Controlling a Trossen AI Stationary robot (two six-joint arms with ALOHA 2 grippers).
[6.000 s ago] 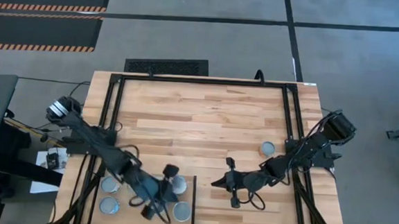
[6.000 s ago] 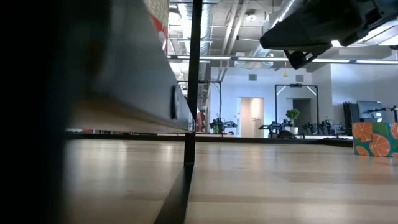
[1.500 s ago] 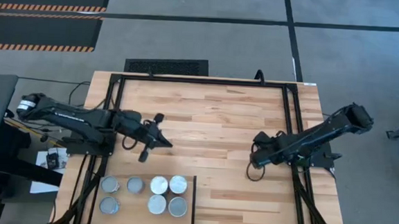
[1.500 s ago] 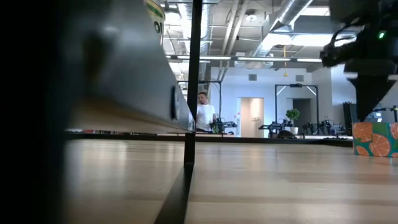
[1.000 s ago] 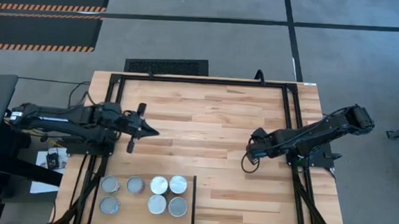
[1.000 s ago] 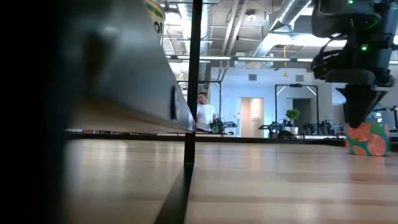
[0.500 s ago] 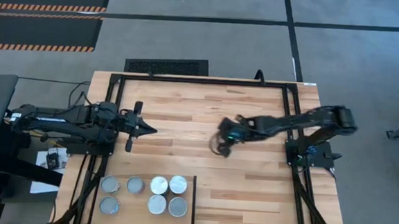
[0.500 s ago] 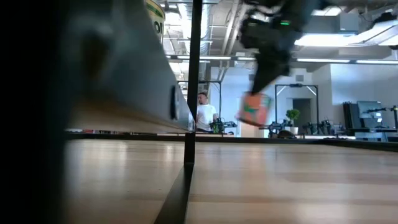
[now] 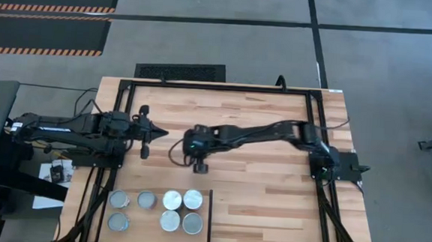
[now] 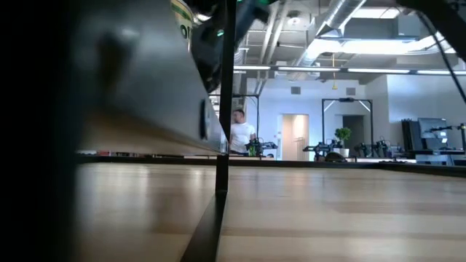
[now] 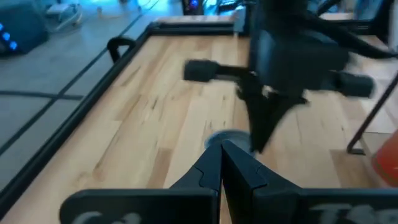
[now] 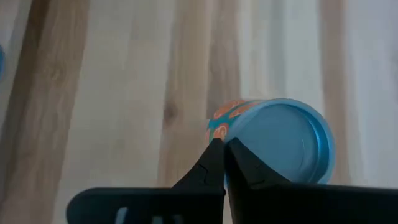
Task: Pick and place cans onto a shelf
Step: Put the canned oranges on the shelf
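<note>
though tilted, orange-labelled can (image 12: 273, 146)

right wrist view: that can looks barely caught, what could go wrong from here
1. The right gripper seems to pinch the can only at its edge, so it may swing or slip onto the table.
2. The left gripper, fingers shut, sits close in front of the right one, so the arms could collide.
3. Seven cans already crowd the shelf, so setting this one down might knock a neighbour.
</note>
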